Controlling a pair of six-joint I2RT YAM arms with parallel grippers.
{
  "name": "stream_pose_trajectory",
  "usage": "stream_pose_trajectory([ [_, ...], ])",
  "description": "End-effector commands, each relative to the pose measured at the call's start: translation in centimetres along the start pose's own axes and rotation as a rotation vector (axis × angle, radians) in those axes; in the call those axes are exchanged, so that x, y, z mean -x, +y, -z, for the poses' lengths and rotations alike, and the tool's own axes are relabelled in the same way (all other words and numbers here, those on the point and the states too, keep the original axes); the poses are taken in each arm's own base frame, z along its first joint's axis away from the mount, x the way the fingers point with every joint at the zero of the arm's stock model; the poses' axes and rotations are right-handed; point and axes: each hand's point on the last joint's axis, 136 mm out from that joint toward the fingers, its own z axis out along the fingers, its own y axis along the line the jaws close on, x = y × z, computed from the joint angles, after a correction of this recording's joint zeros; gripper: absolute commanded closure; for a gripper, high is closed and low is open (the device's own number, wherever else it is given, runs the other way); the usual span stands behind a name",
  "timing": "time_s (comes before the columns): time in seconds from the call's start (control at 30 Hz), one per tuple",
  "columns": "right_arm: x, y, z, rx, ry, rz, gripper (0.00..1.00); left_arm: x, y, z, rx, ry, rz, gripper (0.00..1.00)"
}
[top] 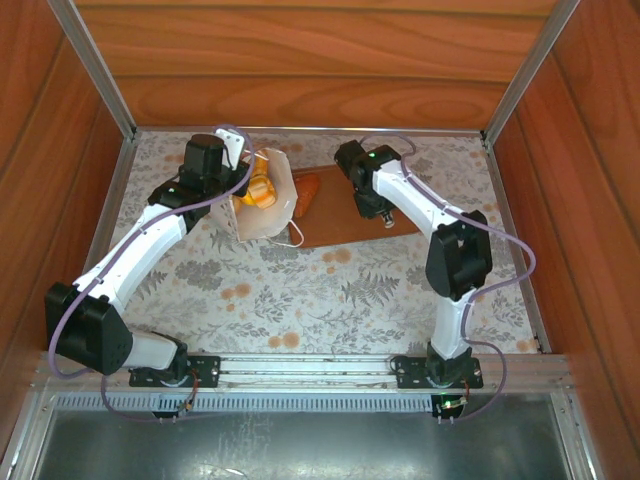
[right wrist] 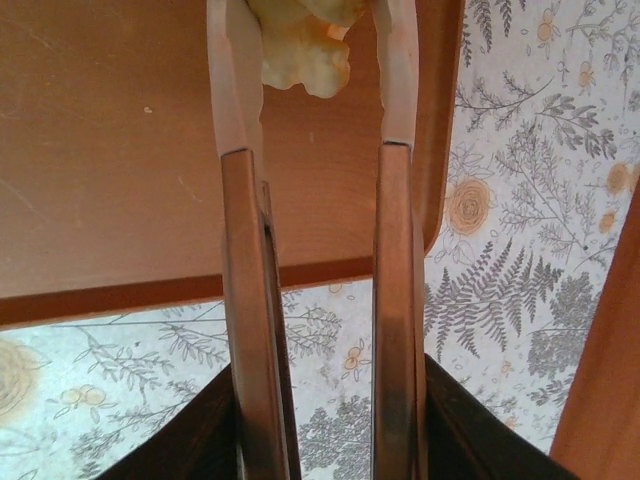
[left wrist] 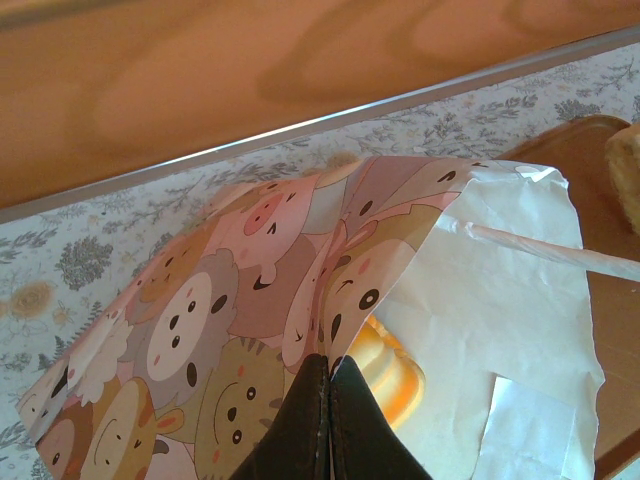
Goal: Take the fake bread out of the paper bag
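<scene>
Fake bread (left wrist: 385,375), glossy yellow-orange, lies inside the paper bag (left wrist: 470,330), whose rim the left gripper (left wrist: 328,400) pinches, clenched. The right gripper (right wrist: 318,95), jaws parted, seems released around a pale bread piece (right wrist: 300,45) on the brown board (right wrist: 120,150). It should lift straight clear, then reach into the held-open mouth. How many loaves the bag hides cannot be told, and the pale piece is cut off at the frame edge.

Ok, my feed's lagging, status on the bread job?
Left pincer shut on the paper bag rim. Right pincer open, pale bread between its tips over the board. Orange bread inside bag. Nothing blocking.
</scene>
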Motion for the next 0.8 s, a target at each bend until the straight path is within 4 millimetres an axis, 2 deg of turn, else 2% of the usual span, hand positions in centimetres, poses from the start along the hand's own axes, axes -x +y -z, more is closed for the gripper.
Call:
stream_pose_trajectory([
  [0.0, 0.4, -1.1, 0.0, -0.070, 0.007, 0.024, 0.58, 1.1, -0.2, 0.4, -0.003, -0.029, 0.003, 1.00],
  [0.23, 0.2, 0.8, -1.3, -0.049, 0.068, 0.064, 0.55, 0.7, -0.2, 0.2, -0.003, -0.019, 0.004, 1.00],
  [0.47, 0.6, 3.2, -0.1, 0.048, 0.045, 0.065, 0.51, 0.8, -0.2, 0.2, -0.006, -0.020, 0.004, 1.00],
  [0.77, 1.3, 3.6, 1.6, 0.106, 0.000, 0.048, 0.46, 1.1, -0.3, 0.3, -0.013, -0.027, 0.002, 1.00],
])
